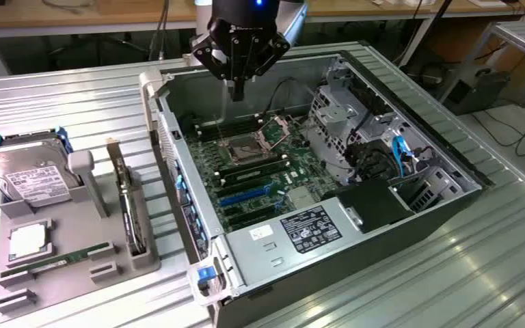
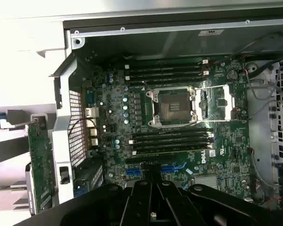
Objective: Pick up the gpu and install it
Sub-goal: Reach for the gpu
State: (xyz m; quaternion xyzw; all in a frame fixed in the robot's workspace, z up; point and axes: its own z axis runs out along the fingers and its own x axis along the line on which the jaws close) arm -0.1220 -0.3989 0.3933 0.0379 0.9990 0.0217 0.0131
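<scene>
Green motherboard point(image 2: 114, 110) bears a Dell logo point(image 2: 209, 157). White labels on the silver hard drive point(image 1: 30, 178) and silver-grey power supply point(image 1: 313, 229) are not legible. The black end effector point(image 1: 237, 92) hangs fingers-down over the open grey computer case point(image 1: 381, 260), closed on nothing. The thin dark gpu point(image 1: 128, 208) stands on edge in the grey holder tray point(image 1: 71, 225) on the ribbed metal bench point(image 1: 62, 102), at the exterior view's left of the case, its long axis along the case wall
</scene>
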